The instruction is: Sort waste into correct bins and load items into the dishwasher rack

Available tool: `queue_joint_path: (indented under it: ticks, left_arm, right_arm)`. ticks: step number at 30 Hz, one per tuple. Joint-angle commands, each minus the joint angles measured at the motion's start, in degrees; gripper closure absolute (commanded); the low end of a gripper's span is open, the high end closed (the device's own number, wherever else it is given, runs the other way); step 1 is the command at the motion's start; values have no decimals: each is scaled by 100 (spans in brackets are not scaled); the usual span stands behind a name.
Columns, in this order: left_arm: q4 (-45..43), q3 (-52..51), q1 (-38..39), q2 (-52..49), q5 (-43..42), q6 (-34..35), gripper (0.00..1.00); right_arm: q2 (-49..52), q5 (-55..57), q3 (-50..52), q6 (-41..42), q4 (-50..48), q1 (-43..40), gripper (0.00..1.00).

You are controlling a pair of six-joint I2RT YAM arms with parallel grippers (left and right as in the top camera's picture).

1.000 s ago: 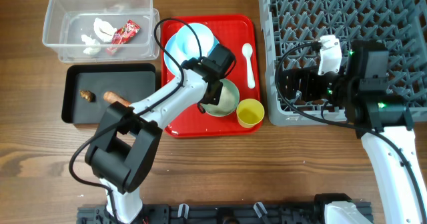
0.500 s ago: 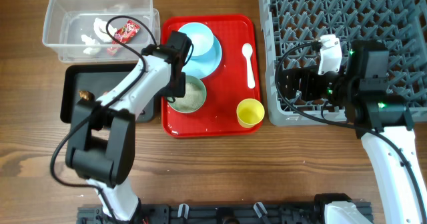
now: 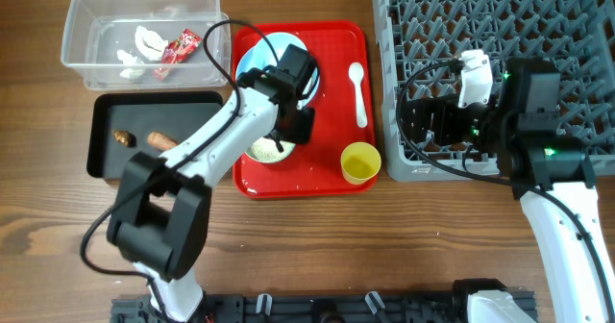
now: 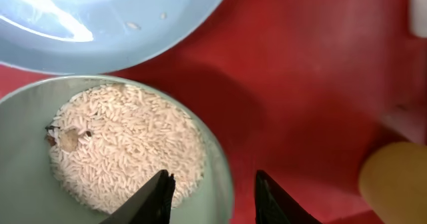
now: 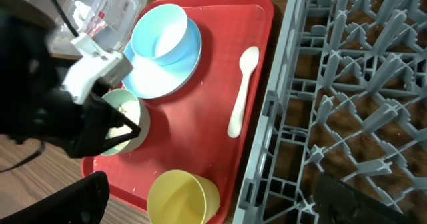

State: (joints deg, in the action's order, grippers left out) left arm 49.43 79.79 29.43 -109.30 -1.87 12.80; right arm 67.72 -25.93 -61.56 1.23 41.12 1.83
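The pale-green bowl (image 4: 27,151) sits on the red serving tray (image 3: 332,49), near its left front part, just beside the light-blue plate (image 5: 183,61) that carries the light-blue bowl (image 5: 159,34). It holds a heap of loose white rice (image 4: 127,144) with a small dark speck at the heap's left edge, too small for me to name. My left gripper (image 4: 211,174) is low over the bowl's right side with its fingers apart and the rim between them, one finger over the rice and the other outside over bare tray. I cannot tell whether either pad touches the wall yet, and nothing is clamped. My right gripper (image 5: 210,184) is spread wide and empty, hanging at the left edge of the dishwasher rack (image 3: 538,15). The yellow cup (image 3: 360,161) and the white spoon (image 5: 241,87) lie on the tray between the bowl and the rack. To the left, the black tray (image 3: 192,136) has the carrot-like stick (image 3: 161,140) and the brown morsel (image 3: 122,136), while the clear tub (image 3: 86,15) behind it has the red wrapper (image 3: 180,46) and the paper scraps (image 3: 144,42). I judge the step in hand to be taking the rice bowl by its rim so the rice can be emptied, most likely into the black tray with the other food. The dishes have not yet been racked. Next I need to close firmly on the thin wall, lift level so no grains spill, clear the plate's edge, and tip only once I am over the bin.
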Motion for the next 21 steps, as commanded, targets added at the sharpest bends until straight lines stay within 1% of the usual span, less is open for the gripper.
queue_joint_path:
  ticks: [1, 4, 8, 9, 11, 13, 15, 16, 19, 21]
  left_arm:
    - [-70, 4, 11, -254, 238, 431, 64]
    - [-116, 4, 37, -492, 208, 470, 73]
    - [-125, 4, 42, -529, 166, 575, 92]
    - [-120, 4, 52, -529, 120, 581, 96]
    - [-74, 7, 85, -511, -35, 590, 96]
    - [170, 83, 94, -400, -380, 586, 96]
    - [564, 393, 50, -59, -721, 568, 96]
    - [621, 527, -20, 133, -887, 568, 96]
    - [592, 656, -511, 734, -1187, 566, 96]
    - [741, 656, -1161, 992, -1252, 509, 96]
  right_arm:
    - [33, -114, -101, 46, -35, 9, 0]
    - [33, -114, -101, 46, -33, 9, 0]
    - [33, -114, -101, 44, -33, 9, 0]
    - [33, -114, -101, 48, -31, 9, 0]
    - [33, -114, -101, 46, -31, 9, 0]
    - [33, -114, -101, 46, -31, 9, 0]
    - [33, -114, -101, 44, 17, 9, 0]
    - [33, -114, -101, 44, 24, 9, 0]
    - [33, -114, -101, 44, -11, 9, 0]
    - [33, -114, -101, 44, -33, 9, 0]
